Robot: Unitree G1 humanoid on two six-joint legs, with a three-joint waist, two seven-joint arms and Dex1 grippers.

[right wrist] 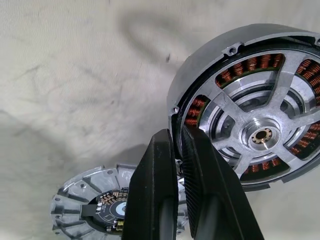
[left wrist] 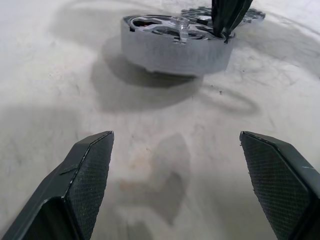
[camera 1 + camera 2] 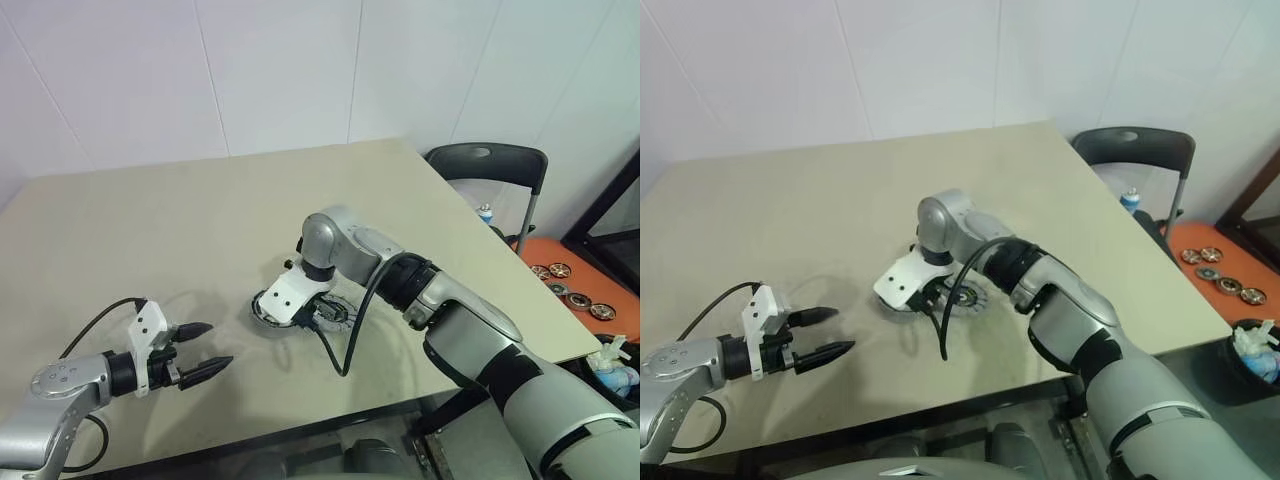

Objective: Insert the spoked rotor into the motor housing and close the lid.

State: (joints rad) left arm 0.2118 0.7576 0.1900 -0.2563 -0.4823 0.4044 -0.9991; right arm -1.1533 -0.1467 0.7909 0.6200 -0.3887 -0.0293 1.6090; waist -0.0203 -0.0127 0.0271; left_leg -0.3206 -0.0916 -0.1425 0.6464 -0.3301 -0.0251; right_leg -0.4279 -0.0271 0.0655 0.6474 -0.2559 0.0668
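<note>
The right gripper (image 1: 177, 150) points down with its fingers pinched together on the rim of the motor housing (image 1: 200, 75), which hangs just above the table near the middle, a bit toward the front edge. The spoked rotor (image 1: 260, 132) already lies inside the housing, and the lid (image 1: 82, 205) lies flat just beside it, so the lid must swing over next. The left gripper (image 3: 196, 350) hangs wide open and empty, near the front edge, with bare table between it and the housing
</note>
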